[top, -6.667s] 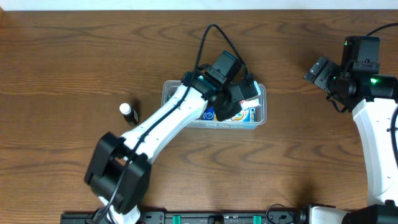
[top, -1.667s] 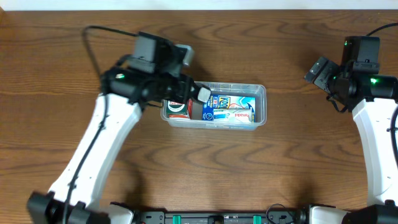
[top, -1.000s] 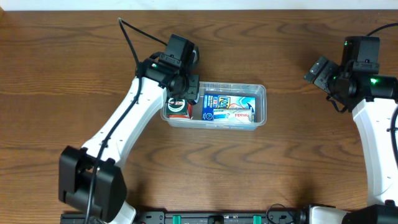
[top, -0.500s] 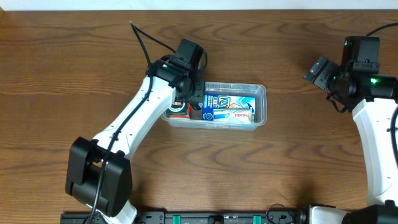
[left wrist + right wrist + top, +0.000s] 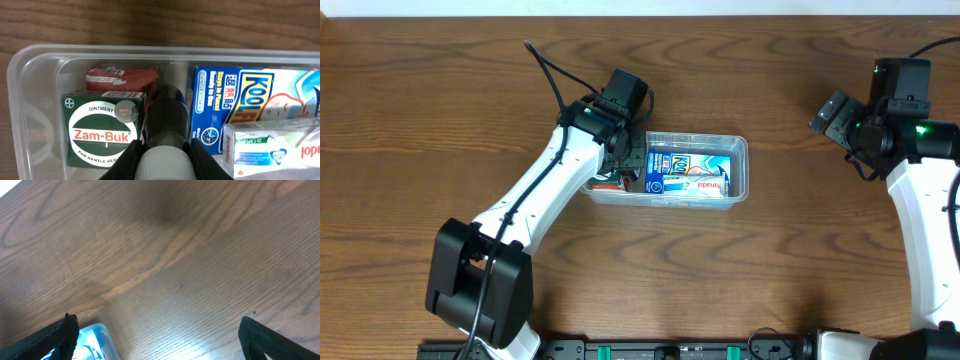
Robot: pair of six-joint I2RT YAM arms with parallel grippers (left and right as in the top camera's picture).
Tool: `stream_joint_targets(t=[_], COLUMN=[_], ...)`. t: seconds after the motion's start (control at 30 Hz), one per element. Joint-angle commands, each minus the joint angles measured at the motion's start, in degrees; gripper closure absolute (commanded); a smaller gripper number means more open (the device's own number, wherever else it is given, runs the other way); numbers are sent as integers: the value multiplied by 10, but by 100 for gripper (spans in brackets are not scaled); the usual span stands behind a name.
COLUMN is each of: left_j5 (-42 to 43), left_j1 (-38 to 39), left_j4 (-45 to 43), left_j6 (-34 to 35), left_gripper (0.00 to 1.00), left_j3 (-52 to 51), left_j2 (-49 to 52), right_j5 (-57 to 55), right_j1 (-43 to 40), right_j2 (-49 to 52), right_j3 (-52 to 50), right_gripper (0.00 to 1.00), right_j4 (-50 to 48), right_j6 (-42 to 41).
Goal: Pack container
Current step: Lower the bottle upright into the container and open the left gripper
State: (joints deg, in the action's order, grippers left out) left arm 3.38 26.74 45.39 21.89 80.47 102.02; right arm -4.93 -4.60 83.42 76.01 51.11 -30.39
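The container, a clear plastic tub with rounded corners, stands near the middle of the wooden worktop, with its long side running left to right in the overhead view. The left arm reaches over the left end of the tub, and the left end effector is just above it. Its two fingers are closed on the upper part of a small dark bottle with a white cap, one finger on each side of the cap. The bottle is upright in the gap between a green Zam-Buk ointment box on one side and a blue KoolFever box on the other. Whether the bottle touches the bottom of the tub, I cannot tell. Behind the green box is a red box, close to the tub wall. A white box with green and red print lies partly on top of the blue box. The right arm is well apart from the tub, at the right edge of the worktop. The right end effector is spread wide open and holds nothing, with only bare wood between its fingers.
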Motion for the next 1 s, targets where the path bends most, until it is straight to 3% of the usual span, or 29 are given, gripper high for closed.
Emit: stream_joint_targets(t=[0.0, 0.97], left_j5=[-16, -28], left_j1=[0, 40], left_j4=[-9, -50], left_j6=[29, 52], left_gripper=[90, 90], left_j3=[-7, -35], left_j2=[7, 7], right_j5=[-4, -4], right_j1=[-3, -3], right_j2=[2, 2], right_j3=[3, 3], right_gripper=[1, 1], right_j4=[-1, -1], right_j6=[-4, -4])
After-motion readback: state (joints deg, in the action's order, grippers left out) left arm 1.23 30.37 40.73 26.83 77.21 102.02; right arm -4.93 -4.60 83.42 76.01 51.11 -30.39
